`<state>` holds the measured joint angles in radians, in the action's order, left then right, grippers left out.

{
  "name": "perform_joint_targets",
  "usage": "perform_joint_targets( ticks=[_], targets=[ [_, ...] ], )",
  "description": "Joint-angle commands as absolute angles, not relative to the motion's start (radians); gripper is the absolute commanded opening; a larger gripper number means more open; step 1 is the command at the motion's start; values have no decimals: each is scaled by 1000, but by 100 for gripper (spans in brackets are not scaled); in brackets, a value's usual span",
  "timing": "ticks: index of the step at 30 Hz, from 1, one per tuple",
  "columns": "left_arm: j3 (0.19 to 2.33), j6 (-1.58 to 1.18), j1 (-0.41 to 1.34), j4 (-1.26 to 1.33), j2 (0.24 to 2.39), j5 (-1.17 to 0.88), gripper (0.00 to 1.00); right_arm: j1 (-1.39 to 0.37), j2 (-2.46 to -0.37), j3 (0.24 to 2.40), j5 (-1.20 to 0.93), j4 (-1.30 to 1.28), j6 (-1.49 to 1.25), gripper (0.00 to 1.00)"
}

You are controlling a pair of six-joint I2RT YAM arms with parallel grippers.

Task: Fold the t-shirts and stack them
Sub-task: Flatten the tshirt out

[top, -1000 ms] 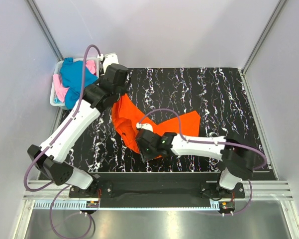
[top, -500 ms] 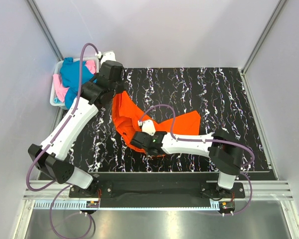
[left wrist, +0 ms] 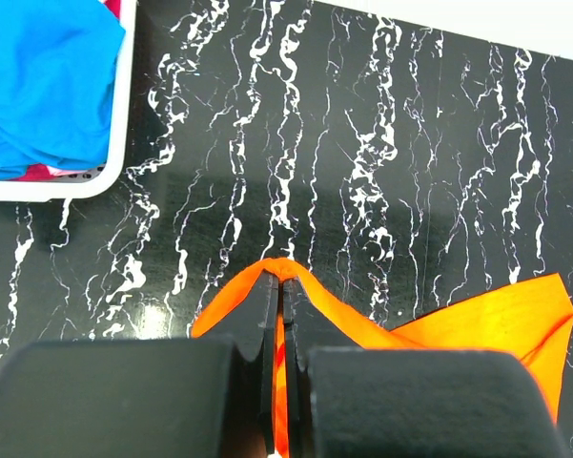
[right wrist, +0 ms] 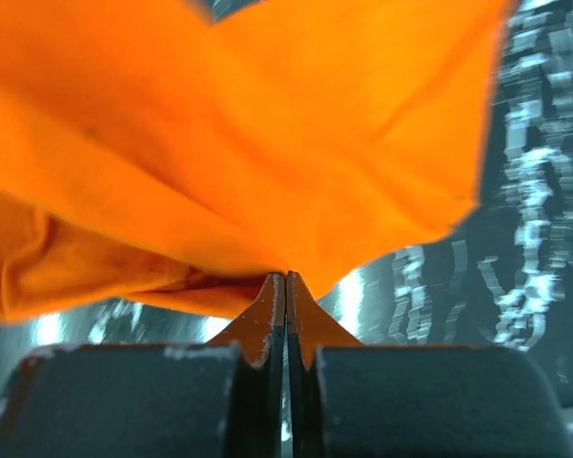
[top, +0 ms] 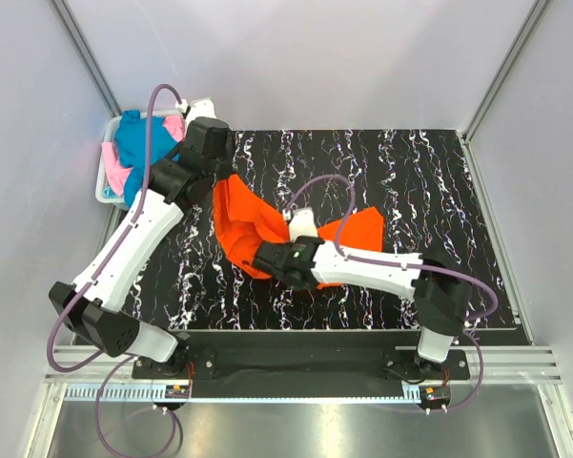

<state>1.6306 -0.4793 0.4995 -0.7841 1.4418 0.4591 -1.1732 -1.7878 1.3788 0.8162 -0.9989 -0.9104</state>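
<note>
Since a second ago the right gripper [right wrist: 286,279] has moved up a little, farther in and to the right, and pressed its jaws together on the near fold of the orange t-shirt [top: 243,224], while the left gripper [left wrist: 279,277] stays pinched on that shirt's far-left peak, tenting it off the table [top: 429,172]. One black, white-veined table lies between pale grey walls [top: 315,57] (its right half is open, and the orange cloth sits left of centre, clear of every edge). There are two arms [top: 138,239], one white basket [top: 102,194] just off the far-left corner, and three shirts: the orange one, and in the basket a teal t-shirt [top: 141,143] heaped over a pink t-shirt [top: 116,177].
</note>
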Motion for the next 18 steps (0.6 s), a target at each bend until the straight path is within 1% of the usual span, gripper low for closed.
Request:
perform_joint_targets(
  ticks=[1,5,9,18],
  targets=[
    [1609,-488,491,-733,1376,489,0,-1108,-1706,1434,992,-1150,-1003,0],
    [1557,-509,492,-733,1348,488,0,-1011,-1674,1421,997,-1152,-1003,0],
    [1513,-511,491,-732,1310,532,0,-933,-1648,1420,1026,-1152,-980,0],
    [1531,-489,489,-741,1224,629,0,-808,-1606,1497,1091,-1152,-875,0]
  ],
)
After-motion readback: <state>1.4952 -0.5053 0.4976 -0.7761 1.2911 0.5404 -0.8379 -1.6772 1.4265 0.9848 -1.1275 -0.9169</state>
